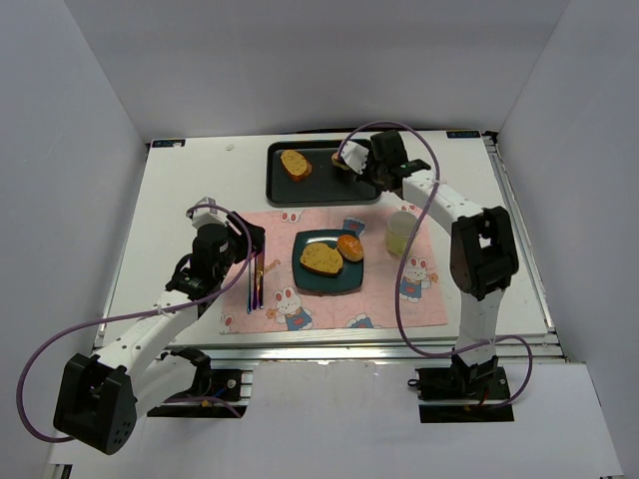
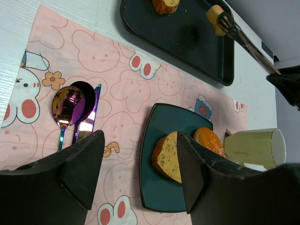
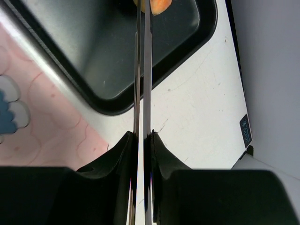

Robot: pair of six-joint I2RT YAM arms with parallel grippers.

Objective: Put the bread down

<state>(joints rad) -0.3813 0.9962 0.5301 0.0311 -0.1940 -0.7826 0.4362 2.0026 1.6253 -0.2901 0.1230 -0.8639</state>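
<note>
My right gripper (image 3: 143, 140) is squeezed almost all the way shut on a pair of thin metal tongs (image 3: 143, 70). That squeeze is what presses the two long blades together. At the far tip, the tongs pinch a small piece of bread (image 2: 215, 13). This small piece hangs just above the black tray (image 1: 329, 190) at the back of the table, near its right end. I think I use the tongs so the gripper does not squash the soft food. One more chunk of bread (image 1: 296, 164) sits on the left part of the tray. The dark plate (image 1: 339, 281) waits in the middle of the pink bunny mat (image 1: 399, 299). It has a cut slice (image 1: 319, 259) and a round bun (image 1: 350, 246) on it, touching each other, so I guess the small piece goes there too. A pale cup (image 1: 401, 235) stands just beside the plate, and I must not bump it on the way. My left gripper (image 2: 140, 159) hangs over the mat with its jaws wide open and nothing in them. It is near the shiny spoon (image 2: 65, 105), out of the way.
</note>
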